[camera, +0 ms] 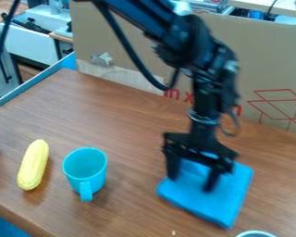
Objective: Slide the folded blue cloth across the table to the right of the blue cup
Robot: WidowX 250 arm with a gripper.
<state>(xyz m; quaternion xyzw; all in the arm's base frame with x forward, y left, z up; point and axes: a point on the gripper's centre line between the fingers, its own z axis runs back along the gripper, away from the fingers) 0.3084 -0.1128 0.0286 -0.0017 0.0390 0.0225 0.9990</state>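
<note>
Blue all over, the flat, squarish, soft-cornered pad, prob. folded cloth as far as I can tell from here, lies on the brown wood-grain table. Right over it hangs the black two-finger gripper, claw spread w/ a gap b/w the tips. View's left: turquoise mug w/ handle &, just beside, yellow toy corn cob.

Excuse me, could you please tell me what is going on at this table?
The robot arm's gripper is pointing down over a blue cloth, its fingers apart; whether they touch it, I can't tell. A turquoise cup stands upright to the left in the picture, with a yellow corn cob lying beside it on the wooden table.
</note>
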